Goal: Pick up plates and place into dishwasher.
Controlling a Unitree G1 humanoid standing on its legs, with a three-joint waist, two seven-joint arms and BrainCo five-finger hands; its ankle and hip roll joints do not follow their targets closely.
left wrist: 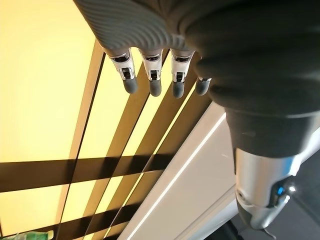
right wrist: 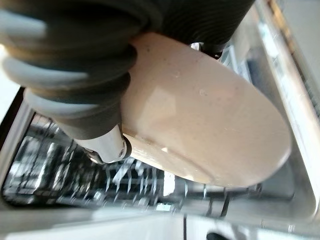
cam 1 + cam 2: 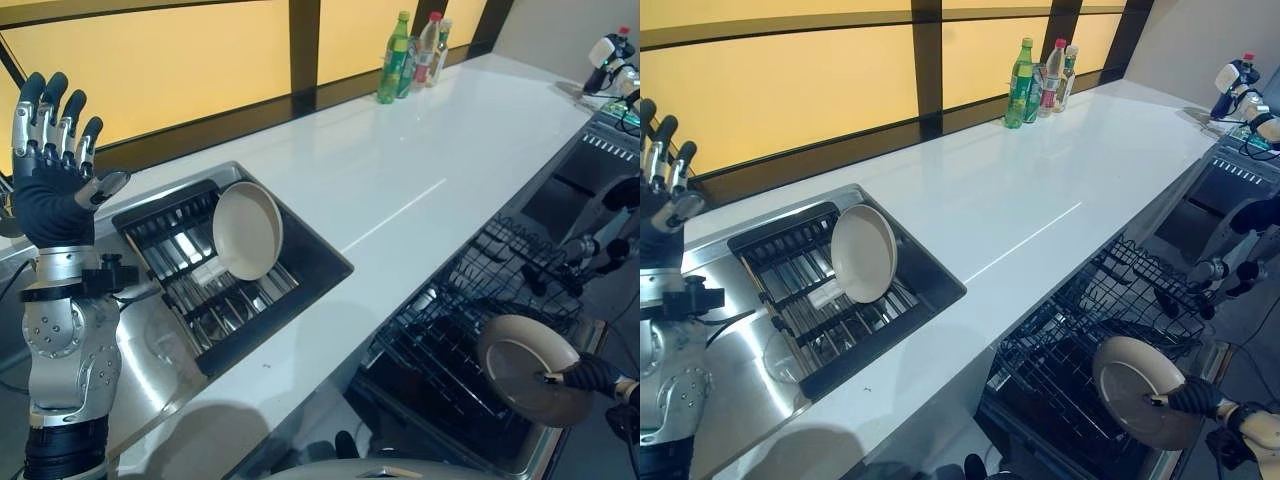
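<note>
- Pinching a cream plate (image 3: 528, 368) by its rim, the right hand (image 3: 590, 374) holds it tilted above the near corner of the dishwasher rack (image 3: 470, 300); the thumb presses on the plate's face, as the right wrist view shows up close.
- A second plate (image 3: 247, 230) leans upright in the sink rack (image 3: 190, 270), not yet collected.
- The left hand (image 3: 50, 150) is raised beside the sink with fingers straight and spread, holding nothing.
- Risk, as I judge it: the rim grip looks slim, so the plate could slip or swing and knock the wire tines if lowered off line with a slot.
- Bottles (image 3: 412, 52) stand at the counter's (image 3: 400, 180) far end; no writing is legible on them.
</note>
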